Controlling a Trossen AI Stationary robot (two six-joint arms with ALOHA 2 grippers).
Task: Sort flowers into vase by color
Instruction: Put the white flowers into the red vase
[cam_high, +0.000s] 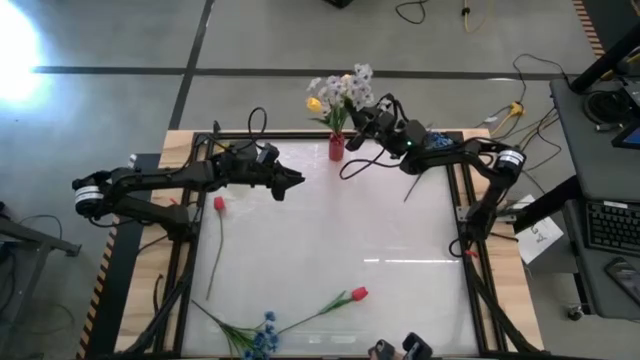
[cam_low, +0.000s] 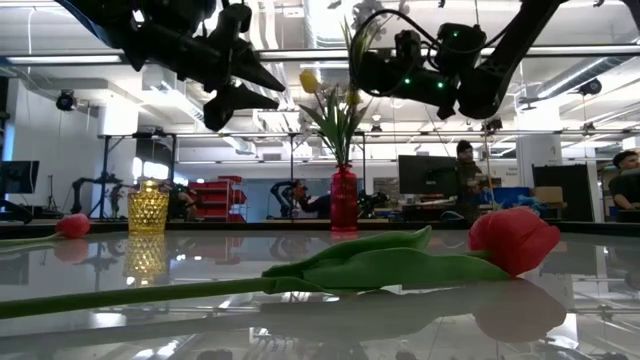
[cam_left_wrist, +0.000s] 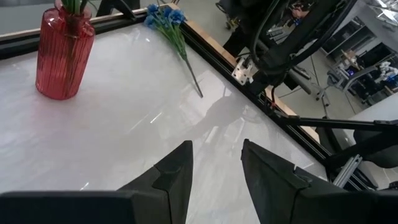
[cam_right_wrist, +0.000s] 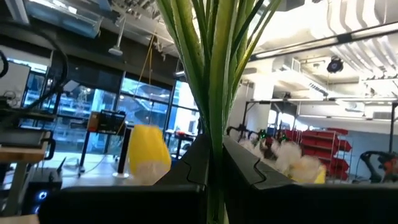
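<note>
Stems of the bouquet (cam_right_wrist: 214, 93) are sitting pinched in my right pincer (cam_right_wrist: 214, 165) above the red vase (cam_high: 337, 148) at twelve o'clock; my left pincer (cam_high: 297, 180) is hovering spread over the tabletop (cam_high: 330, 230).

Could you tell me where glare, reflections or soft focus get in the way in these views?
High view: a white flare washes out the floor at the top left corner. Low view: the glossy table mirrors the red tulip and ceiling lights. Left wrist view: a streak of glare crosses the tabletop beside the red vase. Right wrist view: the stems between the right hand fingers look soft.
</note>
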